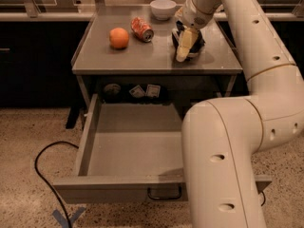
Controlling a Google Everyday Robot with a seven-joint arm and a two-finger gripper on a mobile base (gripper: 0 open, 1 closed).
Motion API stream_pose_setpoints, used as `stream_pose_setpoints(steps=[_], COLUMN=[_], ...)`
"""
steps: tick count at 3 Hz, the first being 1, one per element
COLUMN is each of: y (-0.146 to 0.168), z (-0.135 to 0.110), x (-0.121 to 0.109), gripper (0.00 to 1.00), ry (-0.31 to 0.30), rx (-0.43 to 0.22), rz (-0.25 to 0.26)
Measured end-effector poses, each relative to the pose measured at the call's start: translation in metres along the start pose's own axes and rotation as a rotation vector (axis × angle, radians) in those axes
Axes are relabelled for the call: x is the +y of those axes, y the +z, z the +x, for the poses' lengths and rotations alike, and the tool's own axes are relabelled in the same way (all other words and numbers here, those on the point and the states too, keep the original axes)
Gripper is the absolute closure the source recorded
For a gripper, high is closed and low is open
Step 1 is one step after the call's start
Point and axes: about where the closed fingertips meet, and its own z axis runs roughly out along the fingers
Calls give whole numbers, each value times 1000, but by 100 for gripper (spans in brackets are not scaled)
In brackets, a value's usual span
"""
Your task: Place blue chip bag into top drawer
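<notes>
The blue chip bag [194, 45], dark navy and crumpled, lies on the right side of the grey table top. My gripper [184, 46] is down on the bag, its pale fingers [185, 42] over the bag's left side. The top drawer [114, 186] is pulled fully open below the table, with its dark pull handle [164, 194] at the front. The drawer's inside is bare grey; my arm hides its right part.
An orange [119, 38] and an orange-red soda can [142, 29] lie on the table's left half. A white bowl [163, 8] stands at the back. A black cable [45, 175] loops on the floor left of the drawer. My big white arm [223, 165] fills the right foreground.
</notes>
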Motion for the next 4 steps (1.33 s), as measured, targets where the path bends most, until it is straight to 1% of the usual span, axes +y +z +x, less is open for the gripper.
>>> stream_pose_setpoints(steps=[1, 2, 3, 4], y=[8, 12, 12, 12], z=[7, 12, 12, 12], x=[1, 5, 5, 5], gripper=[0, 0, 19, 43], ry=[17, 39, 39, 39], rx=[17, -3, -3, -3], rz=[-12, -25, -25, -25])
